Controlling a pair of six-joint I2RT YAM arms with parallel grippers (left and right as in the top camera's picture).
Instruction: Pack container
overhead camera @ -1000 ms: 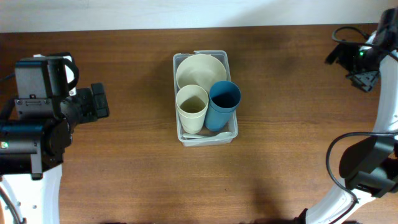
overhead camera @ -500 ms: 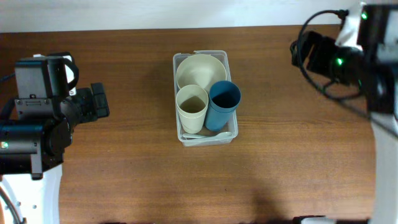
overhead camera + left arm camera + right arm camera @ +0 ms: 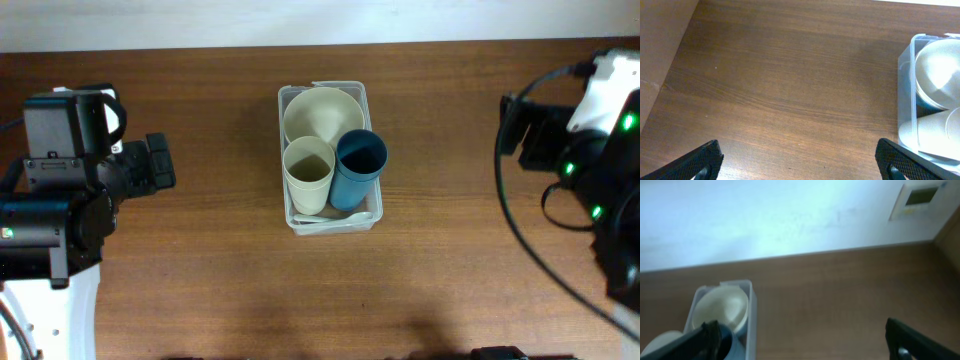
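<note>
Inside container [image 3: 282, 135]: bowl [image 3: 322, 112]; two cups [image 3: 308, 172]

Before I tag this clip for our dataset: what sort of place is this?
Likely an indoor lab or test bench: a wooden table against a plain white wall, a small display panel on that wall, and one clear container holding cups and a bowl.
</note>
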